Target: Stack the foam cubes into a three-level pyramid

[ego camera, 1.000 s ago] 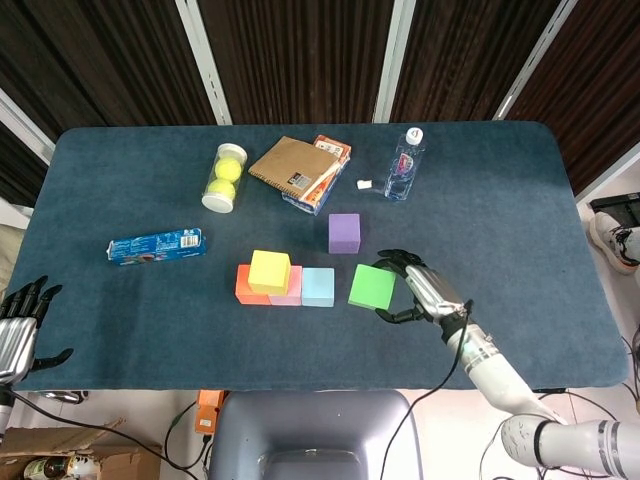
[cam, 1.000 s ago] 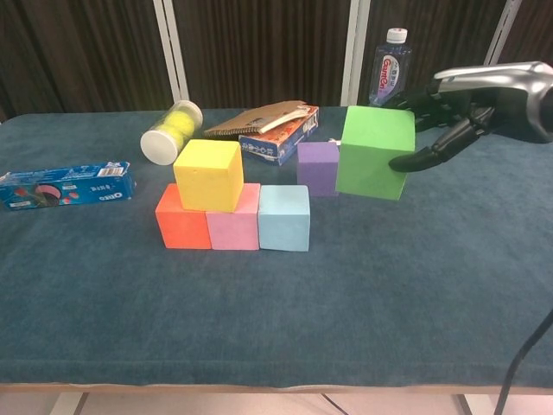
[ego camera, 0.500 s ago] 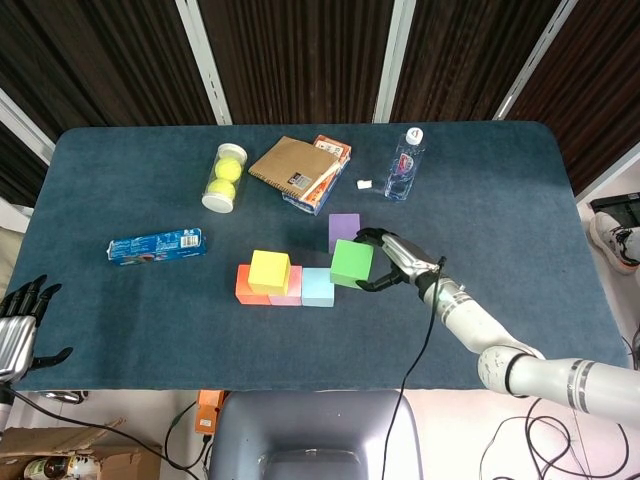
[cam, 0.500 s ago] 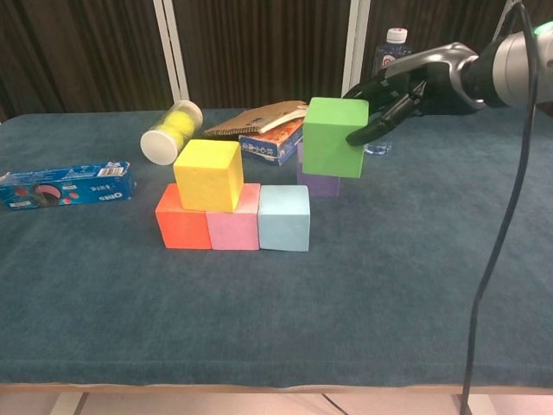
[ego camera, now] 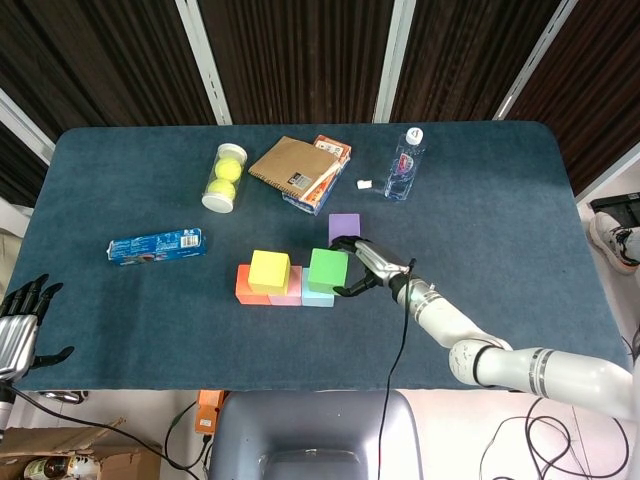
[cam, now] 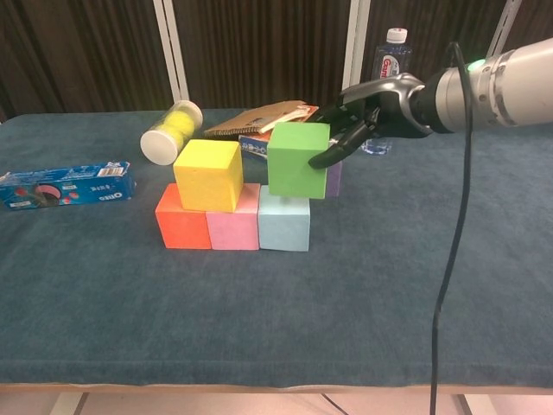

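A bottom row of three cubes stands mid-table: orange (cam: pixel 181 220), pink (cam: pixel 235 223) and light blue (cam: pixel 283 225). A yellow cube (cam: pixel 207 175) sits on top, over the orange and pink ones. My right hand (cam: pixel 367 111) grips a green cube (cam: pixel 297 160) just above the light blue cube, slightly tilted; in the head view the hand (ego camera: pixel 370 264) holds the green cube (ego camera: pixel 327 270) from its right side. A purple cube (ego camera: pixel 344 227) stands behind, partly hidden in the chest view. My left hand (ego camera: pixel 18 325) hangs off the table's near left edge, fingers spread, holding nothing.
A tennis ball tube (ego camera: pixel 224 177), a notebook (ego camera: pixel 292 165) on a box, and a water bottle (ego camera: pixel 405 164) lie along the back. A blue cookie pack (ego camera: pixel 155 244) lies at the left. A black cable trails from the right arm.
My right hand has carried the green cube leftward from right of the row to just above the light blue cube. The left hand stayed put.
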Controlling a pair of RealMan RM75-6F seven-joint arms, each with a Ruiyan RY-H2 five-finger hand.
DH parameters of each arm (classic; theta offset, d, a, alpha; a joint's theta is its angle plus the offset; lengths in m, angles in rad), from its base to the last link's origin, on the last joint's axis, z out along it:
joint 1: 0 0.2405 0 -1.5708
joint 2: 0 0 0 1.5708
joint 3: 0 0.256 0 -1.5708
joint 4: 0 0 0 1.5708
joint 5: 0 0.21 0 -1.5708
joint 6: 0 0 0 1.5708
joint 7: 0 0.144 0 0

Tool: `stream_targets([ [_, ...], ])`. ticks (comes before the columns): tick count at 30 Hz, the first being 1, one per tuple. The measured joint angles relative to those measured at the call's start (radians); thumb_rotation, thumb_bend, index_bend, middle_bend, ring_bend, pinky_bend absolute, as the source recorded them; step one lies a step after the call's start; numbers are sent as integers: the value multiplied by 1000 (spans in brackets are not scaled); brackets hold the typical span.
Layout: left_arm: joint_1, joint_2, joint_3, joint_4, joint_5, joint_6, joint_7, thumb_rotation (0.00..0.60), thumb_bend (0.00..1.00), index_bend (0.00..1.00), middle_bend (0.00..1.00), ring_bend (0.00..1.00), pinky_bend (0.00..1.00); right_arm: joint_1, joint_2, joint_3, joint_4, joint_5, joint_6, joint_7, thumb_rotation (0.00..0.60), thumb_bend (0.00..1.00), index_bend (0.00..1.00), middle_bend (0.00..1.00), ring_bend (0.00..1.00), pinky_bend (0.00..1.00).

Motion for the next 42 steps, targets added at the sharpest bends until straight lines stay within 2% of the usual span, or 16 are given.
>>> stream_targets([
  [20, -5, -3, 2, 10, 2, -16, -15, 600, 10, 147, 0, 0, 115, 64, -111, -16, 113, 21, -6, 4, 600, 285, 412, 103, 0, 0],
  [42, -2, -1, 5, 19, 2, -18, -30, 600, 10, 147, 0, 0, 115, 92, -162, -11, 150, 22, -8, 13, 600, 286, 404, 103, 0, 0],
])
